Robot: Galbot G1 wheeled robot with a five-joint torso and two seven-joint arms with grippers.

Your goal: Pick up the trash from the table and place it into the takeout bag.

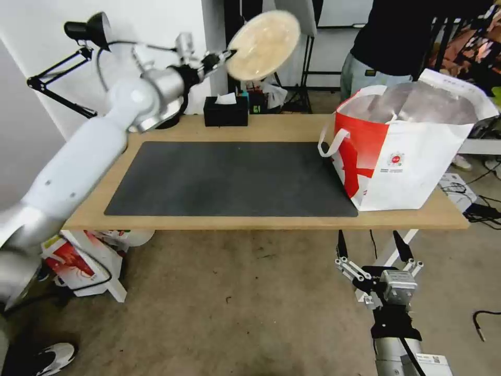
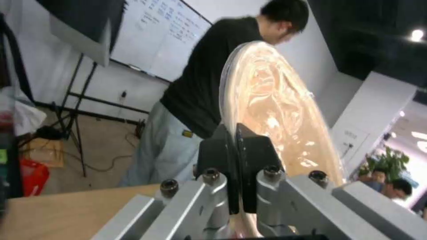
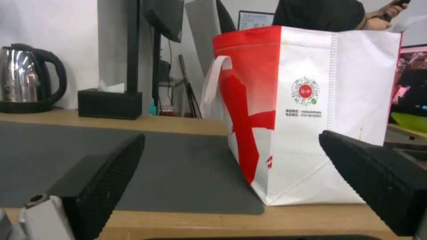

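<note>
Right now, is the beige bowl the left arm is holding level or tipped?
Tipped. The beige bowl stands nearly on edge, lifted above the table, with the left gripper clamped on its rim.

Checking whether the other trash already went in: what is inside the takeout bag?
Inside the takeout bag, the head view shows its silver foil lining; the walls hide the bottom, so any contents cannot be seen. The left gripper holds the beige bowl up off the table.
</note>
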